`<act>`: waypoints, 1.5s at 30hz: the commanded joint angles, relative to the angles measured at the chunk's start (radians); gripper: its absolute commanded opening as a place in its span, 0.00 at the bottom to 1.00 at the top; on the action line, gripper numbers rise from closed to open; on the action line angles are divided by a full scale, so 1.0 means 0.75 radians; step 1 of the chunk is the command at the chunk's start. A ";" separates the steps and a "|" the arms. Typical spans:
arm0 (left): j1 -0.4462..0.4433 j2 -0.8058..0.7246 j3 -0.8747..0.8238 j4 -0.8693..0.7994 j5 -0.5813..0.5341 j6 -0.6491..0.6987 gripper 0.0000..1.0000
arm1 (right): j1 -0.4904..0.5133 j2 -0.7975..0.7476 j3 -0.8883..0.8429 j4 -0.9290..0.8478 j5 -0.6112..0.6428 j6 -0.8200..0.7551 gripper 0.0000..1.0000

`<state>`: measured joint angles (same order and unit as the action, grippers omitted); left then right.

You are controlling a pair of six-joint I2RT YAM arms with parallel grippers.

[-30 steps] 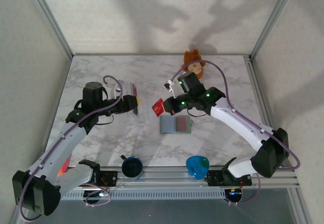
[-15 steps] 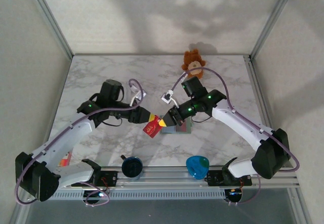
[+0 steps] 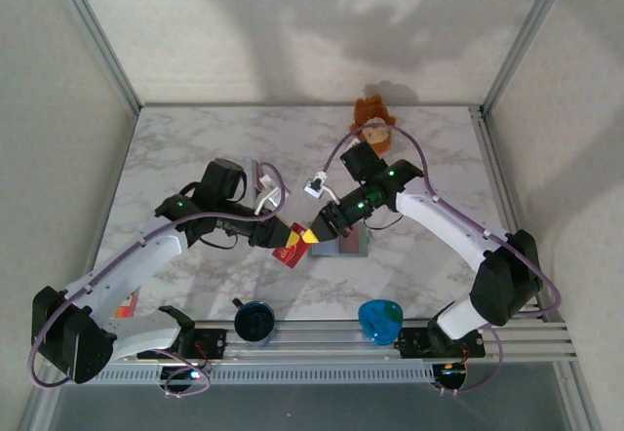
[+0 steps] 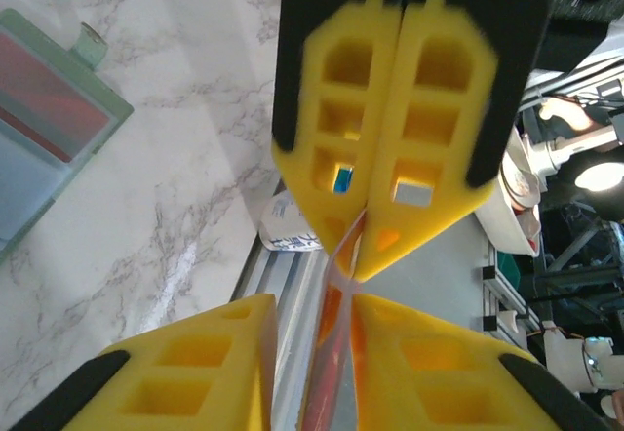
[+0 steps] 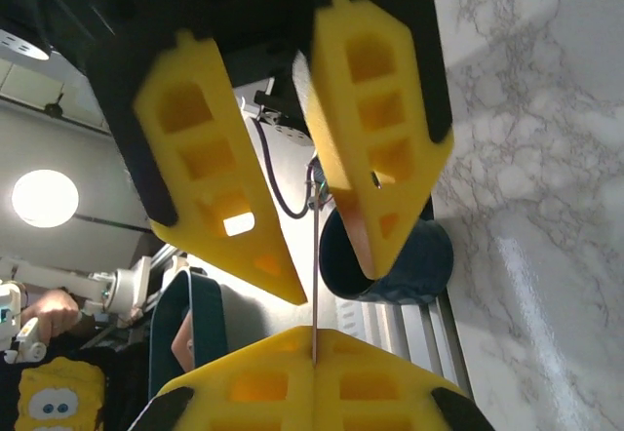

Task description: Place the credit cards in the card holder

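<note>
A red credit card (image 3: pixel 289 250) hangs above the table between the two arms. My right gripper (image 3: pixel 314 236) is shut on one edge of it; in the right wrist view the card (image 5: pixel 314 285) rises edge-on from the closed fingertips (image 5: pixel 314 341). My left gripper (image 3: pixel 285 233) faces it. Its fingers (image 4: pixel 244 353) straddle the card (image 4: pixel 336 353), which lies against the right-hand finger with a gap on the other side. The grey-green card holder (image 3: pixel 349 247) lies open, flat on the table under the right arm. A red rectangle (image 4: pixel 39 85) shows on its inner side.
A brown plush toy (image 3: pixel 373 124) sits at the back. A dark blue cup (image 3: pixel 255 320) and a bright blue object (image 3: pixel 378 319) stand on the front rail. A clear stand (image 3: pixel 267 197) is behind the left wrist.
The right gripper carried the card forward and left from above the card holder. The left arm swung in from the clear stand to meet it, and its jaws narrowed around the card.
</note>
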<state>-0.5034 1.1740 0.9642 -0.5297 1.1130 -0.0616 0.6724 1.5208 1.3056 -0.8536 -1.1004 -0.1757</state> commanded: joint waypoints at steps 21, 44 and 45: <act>-0.046 0.069 -0.214 0.541 -0.364 -0.569 0.00 | -0.268 -0.074 -0.176 0.294 0.560 0.462 0.52; -0.266 0.634 -0.146 0.904 -0.748 -1.038 0.00 | -0.344 0.045 -0.494 0.383 1.288 0.776 0.56; -0.264 0.665 -0.126 0.905 -0.738 -1.034 0.00 | -0.344 0.050 -0.504 0.401 1.272 0.774 0.56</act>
<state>-0.6987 1.6302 0.8173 0.0952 0.5598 -0.8253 0.4129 1.5360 0.9535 -0.5751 -0.1562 0.3893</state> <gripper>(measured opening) 0.045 0.564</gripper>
